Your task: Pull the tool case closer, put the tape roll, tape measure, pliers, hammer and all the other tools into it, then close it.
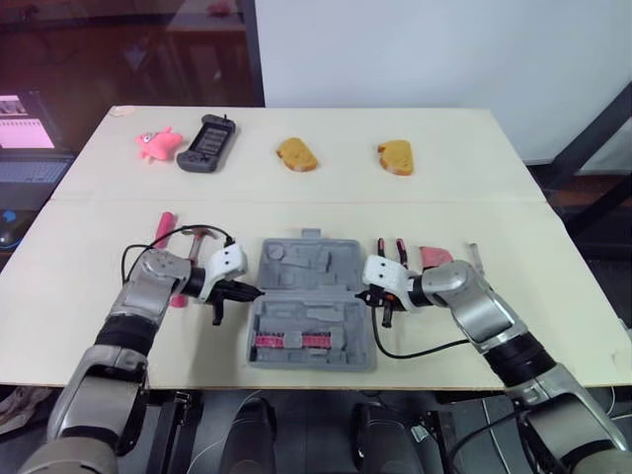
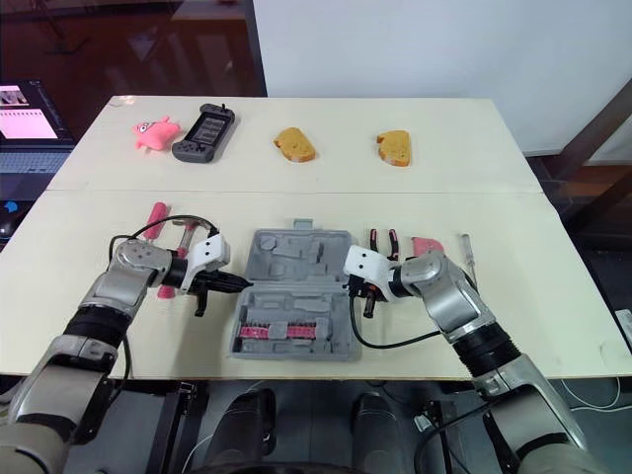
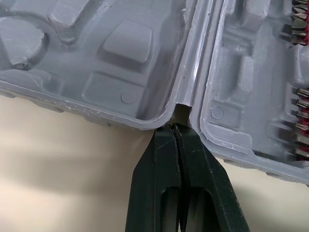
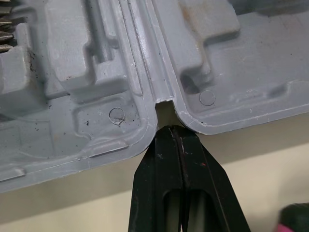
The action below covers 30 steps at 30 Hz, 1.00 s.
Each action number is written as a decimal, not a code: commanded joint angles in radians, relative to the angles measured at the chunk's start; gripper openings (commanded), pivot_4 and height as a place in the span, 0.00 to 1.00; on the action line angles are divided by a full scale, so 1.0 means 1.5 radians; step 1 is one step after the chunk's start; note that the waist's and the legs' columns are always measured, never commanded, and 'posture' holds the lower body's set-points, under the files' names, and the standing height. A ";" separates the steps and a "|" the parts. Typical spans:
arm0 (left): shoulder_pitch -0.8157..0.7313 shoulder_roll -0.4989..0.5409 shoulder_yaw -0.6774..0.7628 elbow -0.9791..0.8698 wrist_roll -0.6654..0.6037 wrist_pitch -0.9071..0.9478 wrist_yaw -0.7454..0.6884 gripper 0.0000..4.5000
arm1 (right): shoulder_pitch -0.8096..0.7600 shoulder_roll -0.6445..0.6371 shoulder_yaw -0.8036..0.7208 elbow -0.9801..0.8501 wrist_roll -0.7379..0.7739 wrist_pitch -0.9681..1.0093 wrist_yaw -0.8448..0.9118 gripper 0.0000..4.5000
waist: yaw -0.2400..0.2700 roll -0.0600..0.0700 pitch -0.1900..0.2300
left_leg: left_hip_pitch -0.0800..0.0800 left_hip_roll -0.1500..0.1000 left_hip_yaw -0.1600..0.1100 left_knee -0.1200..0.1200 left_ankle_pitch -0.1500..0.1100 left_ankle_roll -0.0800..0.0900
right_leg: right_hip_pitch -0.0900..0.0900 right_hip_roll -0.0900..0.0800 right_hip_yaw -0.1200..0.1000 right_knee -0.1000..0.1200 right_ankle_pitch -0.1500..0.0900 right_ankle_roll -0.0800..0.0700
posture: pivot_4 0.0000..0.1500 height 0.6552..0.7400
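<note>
The left gripper has its black fingers pressed together, pinching nothing, with the tips set in the hinge notch on the left side of the open grey tool case. The right gripper, also pressed together, sits in the matching notch on the right side. The case lies flat between them. Pliers lie just beyond the right gripper and a hammer beyond the left. The step in hand appears to be pulling the case closer. That likely calls for both arms to draw back evenly so the case does not skew.
</note>
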 commanded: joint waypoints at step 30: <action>0.208 0.077 -0.022 -0.357 -0.097 0.174 0.061 0.00 | 0.104 -0.017 0.014 -0.199 0.053 0.116 -0.001 0.01 | 0.001 0.000 0.000 | 0.000 0.000 0.000 0.000 0.000 0.000 | 0.000 0.000 0.000 0.000 0.000 0.000 | 1.00 0.77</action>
